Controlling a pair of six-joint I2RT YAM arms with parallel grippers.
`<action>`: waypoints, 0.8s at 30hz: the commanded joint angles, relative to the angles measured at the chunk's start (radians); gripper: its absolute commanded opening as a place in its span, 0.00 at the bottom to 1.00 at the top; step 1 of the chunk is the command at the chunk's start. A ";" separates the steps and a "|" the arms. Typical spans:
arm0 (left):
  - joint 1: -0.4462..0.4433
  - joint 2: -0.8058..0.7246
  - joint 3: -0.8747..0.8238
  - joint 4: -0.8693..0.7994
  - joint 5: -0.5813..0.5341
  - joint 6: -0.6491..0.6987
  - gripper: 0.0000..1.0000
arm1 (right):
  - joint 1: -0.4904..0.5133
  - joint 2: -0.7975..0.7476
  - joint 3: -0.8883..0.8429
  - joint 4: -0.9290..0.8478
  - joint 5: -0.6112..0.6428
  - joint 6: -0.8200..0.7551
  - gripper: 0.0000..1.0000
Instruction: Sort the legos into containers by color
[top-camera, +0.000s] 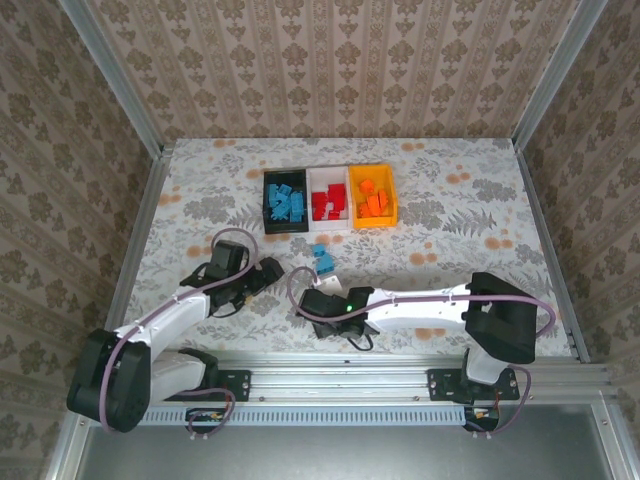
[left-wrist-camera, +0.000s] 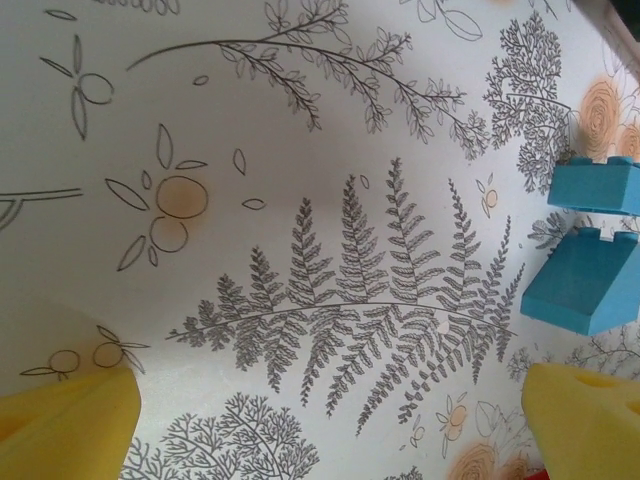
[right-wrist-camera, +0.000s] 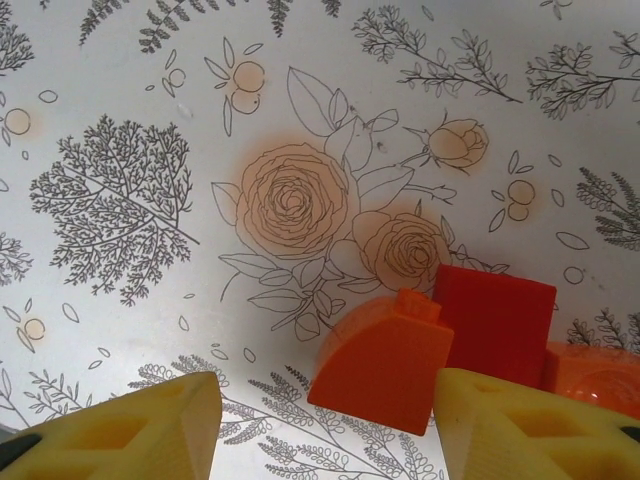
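Observation:
Three joined containers stand at the back: a black bin (top-camera: 285, 201) with blue legos, a white bin (top-camera: 328, 200) with red ones and an orange bin (top-camera: 373, 197) with orange ones. Two blue legos (top-camera: 322, 257) lie on the table; in the left wrist view they are a far one (left-wrist-camera: 596, 186) and a near one (left-wrist-camera: 585, 285) at the right. My left gripper (top-camera: 270, 272) (left-wrist-camera: 335, 430) is open over bare cloth, left of them. My right gripper (top-camera: 322, 300) (right-wrist-camera: 325, 430) is open. An orange lego (right-wrist-camera: 385, 360) sits between its fingers against the right one, clear of the left. A red lego (right-wrist-camera: 495, 315) and another orange piece (right-wrist-camera: 595, 375) lie behind.
The flowered tablecloth (top-camera: 450, 220) covers the table inside metal frame posts and patterned walls. Open cloth lies to the left and right of the bins. The right arm (top-camera: 430, 300) stretches leftward across the near edge.

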 joint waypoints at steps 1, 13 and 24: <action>0.010 -0.023 -0.006 -0.021 0.015 0.023 1.00 | -0.001 0.029 0.041 -0.080 0.056 0.039 0.58; 0.017 -0.011 -0.013 -0.006 0.024 0.029 1.00 | -0.008 0.102 0.065 -0.049 0.008 0.050 0.54; 0.031 -0.006 -0.007 -0.008 0.031 0.037 1.00 | -0.032 0.108 0.082 -0.052 0.038 0.016 0.33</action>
